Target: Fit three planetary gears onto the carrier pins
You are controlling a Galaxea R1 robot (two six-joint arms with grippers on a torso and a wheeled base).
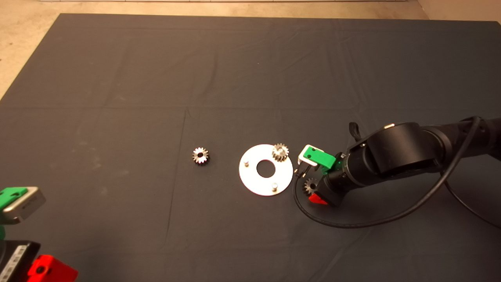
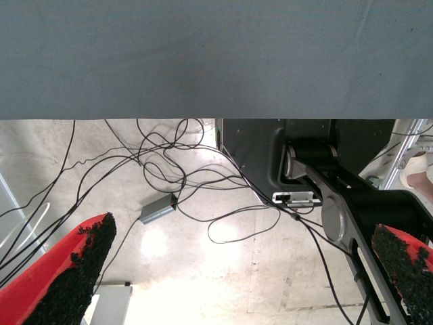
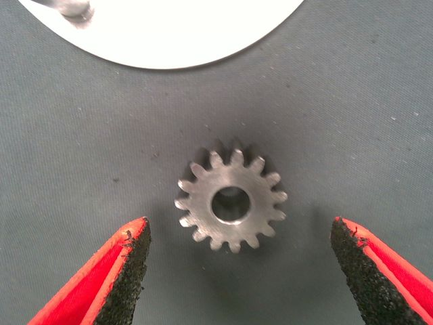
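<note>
The dark mat (image 1: 117, 78) covered the table, and the right arm (image 1: 411, 152) reached in from three o'clock to a spot just off the white disc (image 1: 254, 180). The right gripper (image 3: 240, 271) hung low over a gear (image 3: 231, 199) lying flat on the mat at the disc's four o'clock; its fingers (image 3: 122, 271) were spread wide on either side of the gear, touching nothing. Only the wrist view showed that gap, since from above the arm hid most of the claw and the gear (image 1: 311, 185) peeked out beside it. The head view alone showed the rest: a second gear (image 1: 280, 152) seated on the disc at one o'clock, two bare pins (image 1: 246, 163) at nine and five o'clock (image 1: 274, 187), and a third gear (image 1: 200, 156) on the mat well off at nine o'clock. The left gripper (image 2: 243, 271) waited at the lower left, fingers apart, its camera seeing floor and cables (image 2: 169, 176).
</note>
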